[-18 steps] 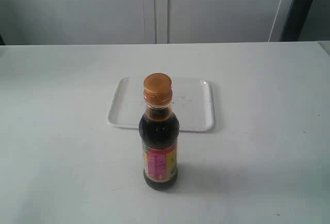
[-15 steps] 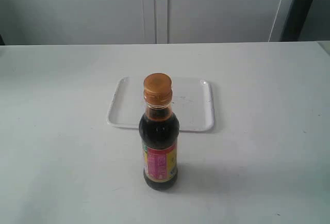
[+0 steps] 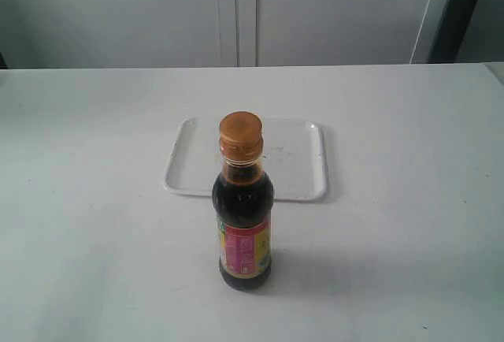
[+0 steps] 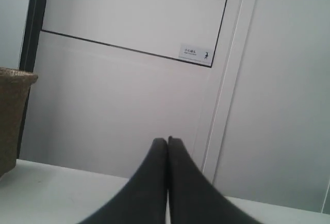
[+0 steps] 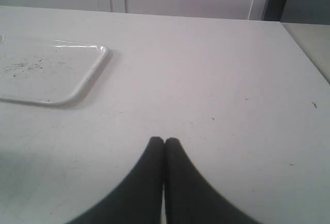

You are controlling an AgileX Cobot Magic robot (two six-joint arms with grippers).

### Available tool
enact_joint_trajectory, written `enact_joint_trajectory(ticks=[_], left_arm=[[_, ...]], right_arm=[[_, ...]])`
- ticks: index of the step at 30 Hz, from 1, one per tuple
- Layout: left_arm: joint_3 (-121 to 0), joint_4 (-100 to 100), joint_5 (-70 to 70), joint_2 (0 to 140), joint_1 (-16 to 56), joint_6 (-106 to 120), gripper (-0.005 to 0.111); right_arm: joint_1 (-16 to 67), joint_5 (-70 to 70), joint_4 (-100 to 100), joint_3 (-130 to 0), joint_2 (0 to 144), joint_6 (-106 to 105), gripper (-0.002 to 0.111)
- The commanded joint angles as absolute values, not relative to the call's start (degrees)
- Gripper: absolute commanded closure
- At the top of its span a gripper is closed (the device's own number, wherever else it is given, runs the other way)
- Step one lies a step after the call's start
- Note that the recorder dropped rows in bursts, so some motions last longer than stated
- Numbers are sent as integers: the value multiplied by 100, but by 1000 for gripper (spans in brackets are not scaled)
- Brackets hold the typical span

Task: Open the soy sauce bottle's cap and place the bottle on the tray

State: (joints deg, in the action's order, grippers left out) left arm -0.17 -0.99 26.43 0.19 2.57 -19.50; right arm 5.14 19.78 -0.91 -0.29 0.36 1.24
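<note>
Worktop (image 3: 409, 200) is bare on both flanks of the soy sauce bottle (image 3: 244, 224), so side access is open. Only obstacle behind it: the tray (image 3: 299, 172), low rim, just beyond the bottle (flat, easy to clear from above). Cap (image 3: 240, 135) unobstructed overhead.

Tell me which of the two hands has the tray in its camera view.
The right hand: its wrist view shows the tray on the table. The left hand, also shut, faces a wall, with no tray in view.
</note>
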Motion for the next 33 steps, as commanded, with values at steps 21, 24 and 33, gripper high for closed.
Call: enact_joint_trajectory(ticks=[21, 24, 33], left_arm=[[-1948, -3912, 4439, 4096, 245, -4243, 107], [-1948, -3923, 4702, 4602, 245, -4150, 107], [-2003, -4313, 5459, 5746, 853, -3744, 107]], right_arm=[[528, 1958, -105, 0, 0, 136, 108], [528, 1958, -105, 0, 0, 136, 108], [528, 1958, -105, 0, 0, 136, 108]])
